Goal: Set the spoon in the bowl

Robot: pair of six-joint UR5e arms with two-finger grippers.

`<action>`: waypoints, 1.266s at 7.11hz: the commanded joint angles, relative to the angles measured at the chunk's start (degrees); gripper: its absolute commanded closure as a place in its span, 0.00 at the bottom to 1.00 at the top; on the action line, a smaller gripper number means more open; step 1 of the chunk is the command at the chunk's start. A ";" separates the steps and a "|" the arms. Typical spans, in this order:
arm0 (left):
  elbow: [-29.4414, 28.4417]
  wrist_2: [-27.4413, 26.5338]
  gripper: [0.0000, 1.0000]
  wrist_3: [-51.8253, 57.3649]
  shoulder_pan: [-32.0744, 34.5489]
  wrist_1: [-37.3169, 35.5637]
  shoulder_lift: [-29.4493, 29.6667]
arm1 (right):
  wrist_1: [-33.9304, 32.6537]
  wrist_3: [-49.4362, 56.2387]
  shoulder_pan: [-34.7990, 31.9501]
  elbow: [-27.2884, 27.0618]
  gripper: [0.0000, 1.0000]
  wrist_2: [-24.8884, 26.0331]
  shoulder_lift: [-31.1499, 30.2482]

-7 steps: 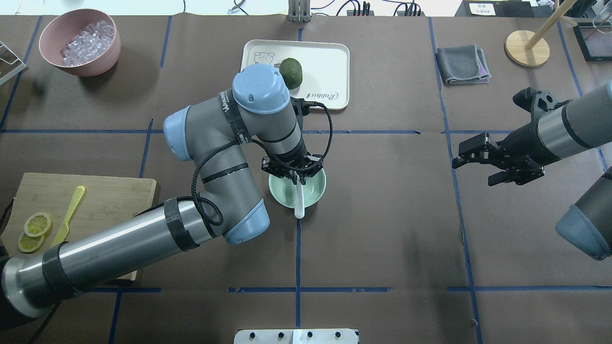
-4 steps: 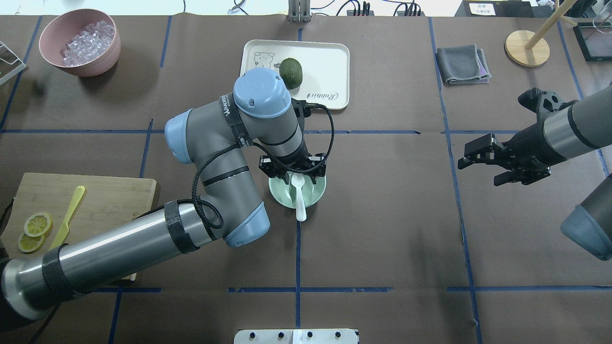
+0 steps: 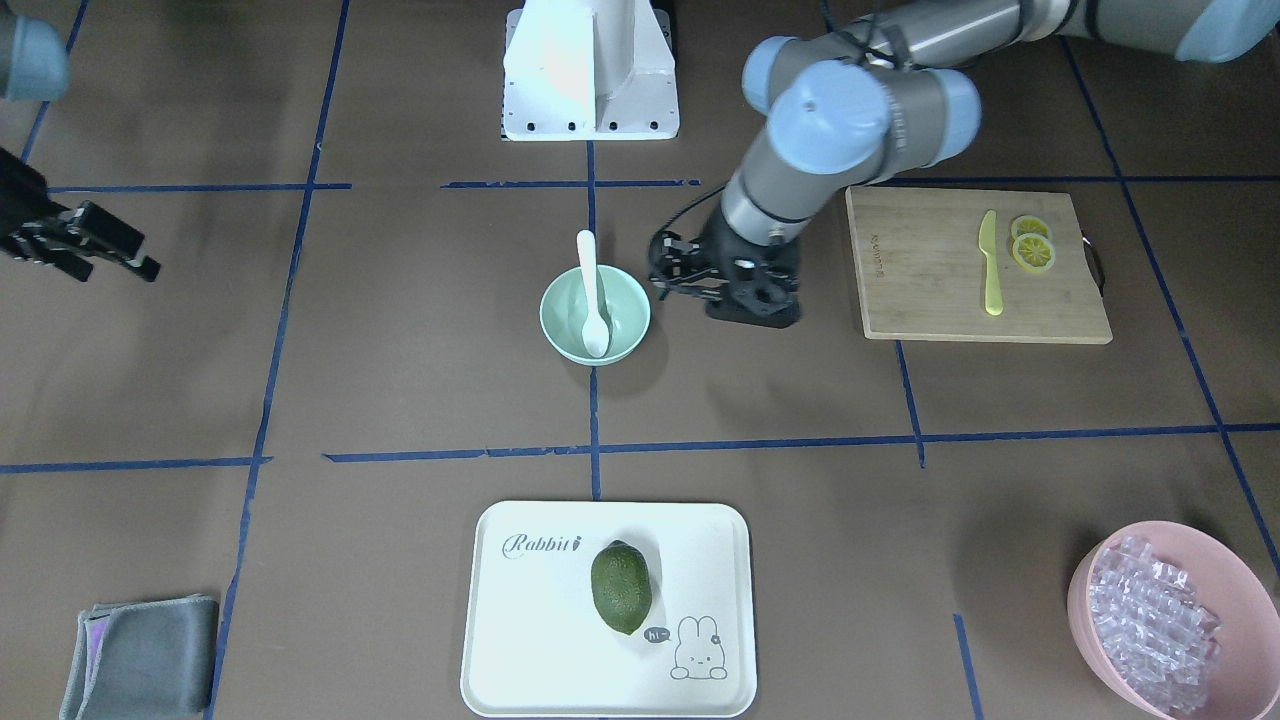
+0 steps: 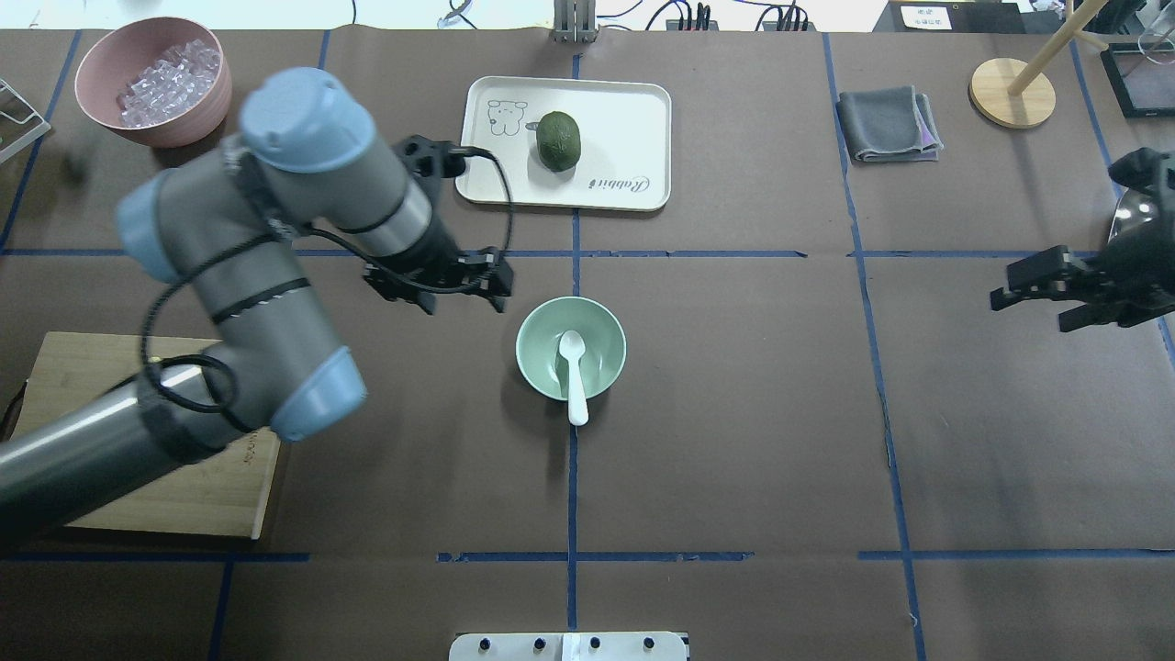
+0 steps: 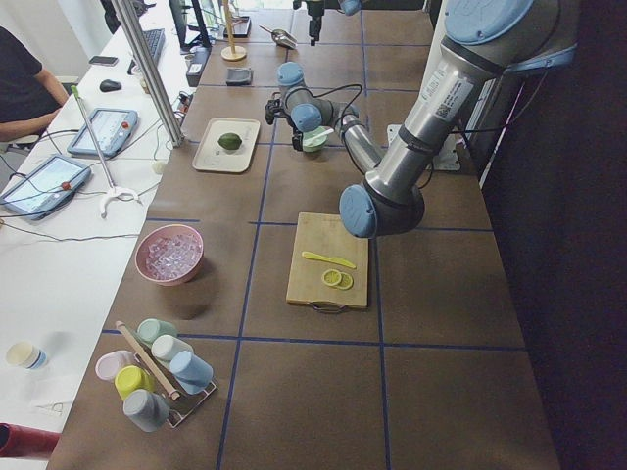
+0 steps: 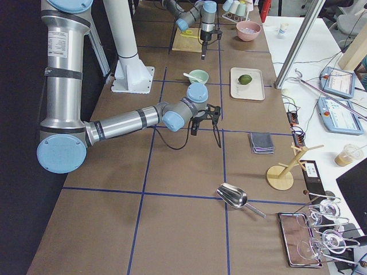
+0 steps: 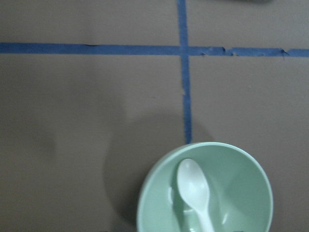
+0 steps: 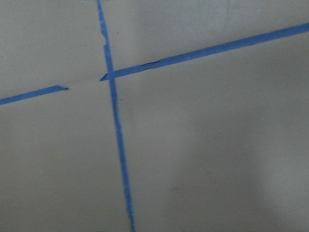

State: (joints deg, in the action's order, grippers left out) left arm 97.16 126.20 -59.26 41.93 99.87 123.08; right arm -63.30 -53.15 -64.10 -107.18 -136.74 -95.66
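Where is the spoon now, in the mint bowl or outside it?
In. The spoon lies with its scoop inside the bowl, handle over the rim.

A robotics lab: a brown-papered tabletop [image 4: 734, 413] gridded with blue tape [image 4: 572, 487], with teach pendants [image 5: 106, 130] on a white desk [image 5: 59, 264] along its far edge.

White tray [image 4: 624, 119] at table [image 4: 734, 413] far-centre, dark green avocado [image 4: 558, 140] on it. Pink bowl [image 4: 174, 128] far left, clear pieces [image 4: 170, 78] inside. Wooden cutting board [image 3: 920, 270]: yellow-green knife [image 3: 990, 262], lemon slices [image 3: 1034, 254] just beside. Folded grey cloth [image 4: 889, 124] far right, wooden stand [image 4: 1012, 92] near it.
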 commanded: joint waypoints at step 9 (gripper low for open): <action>-0.04 12.37 0.00 69.30 46.40 -26.82 -31.84 | -23.89 56.23 -22.39 13.13 0.00 0.95 2.84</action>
State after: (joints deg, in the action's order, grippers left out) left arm 97.70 135.21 10.86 86.59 75.59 92.63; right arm -87.08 3.45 -86.72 -94.67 -135.80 -93.16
